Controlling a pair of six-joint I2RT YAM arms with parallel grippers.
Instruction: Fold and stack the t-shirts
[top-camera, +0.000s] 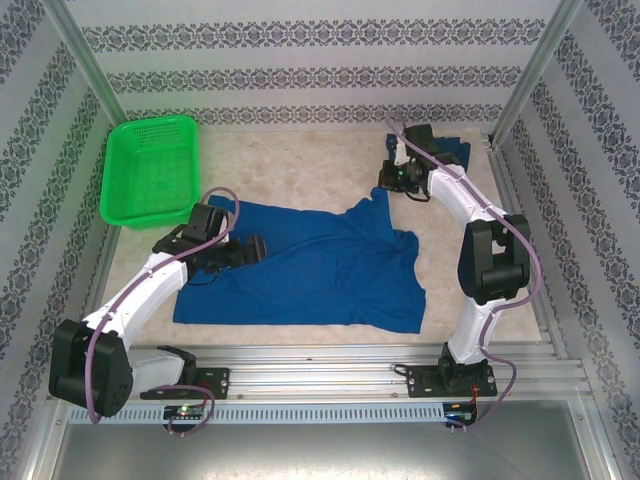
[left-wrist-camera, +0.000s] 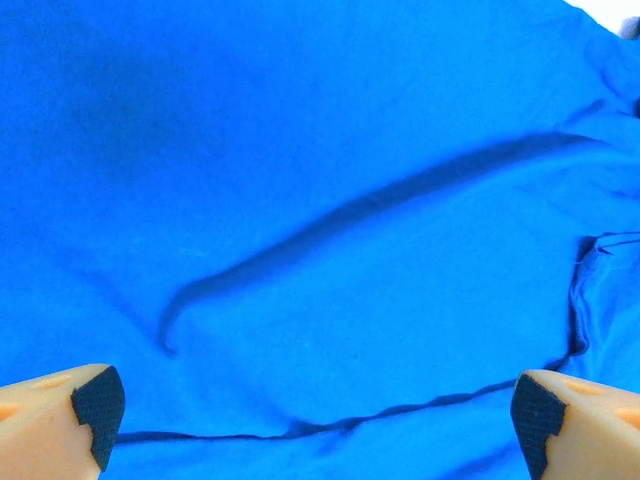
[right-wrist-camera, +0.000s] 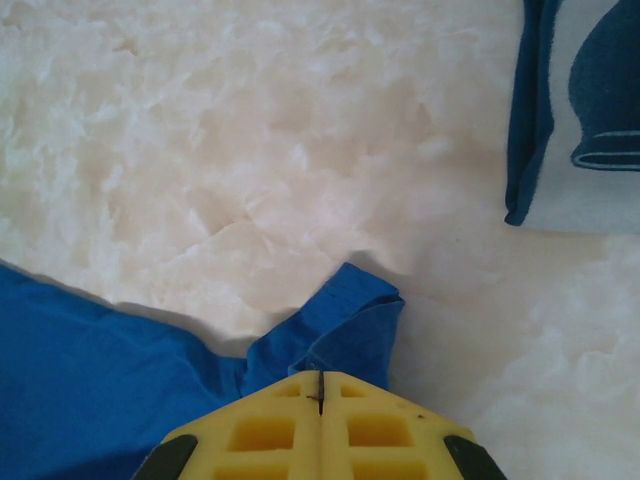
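The left hand (left-wrist-camera: 320, 410) is hovering wide open over the near-left part of the spread t-shirt (top-camera: 310, 270), which is lying rumpled in the middle of the table (top-camera: 300, 165). Farther out, the right hand (right-wrist-camera: 320, 380) is sitting closed over the sleeve (right-wrist-camera: 345, 310); whether it is pinching cloth is unclear. Smoothing the long crease first and drawing the sleeve inward evenly should be giving a neater fold. A folded t-shirt (top-camera: 452, 150) is lying at the far right, its print showing no readable lettering.

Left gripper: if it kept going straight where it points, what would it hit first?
Most likely the spread blue t-shirt: the open left gripper faces its wrinkled cloth, though how near is hard to judge.
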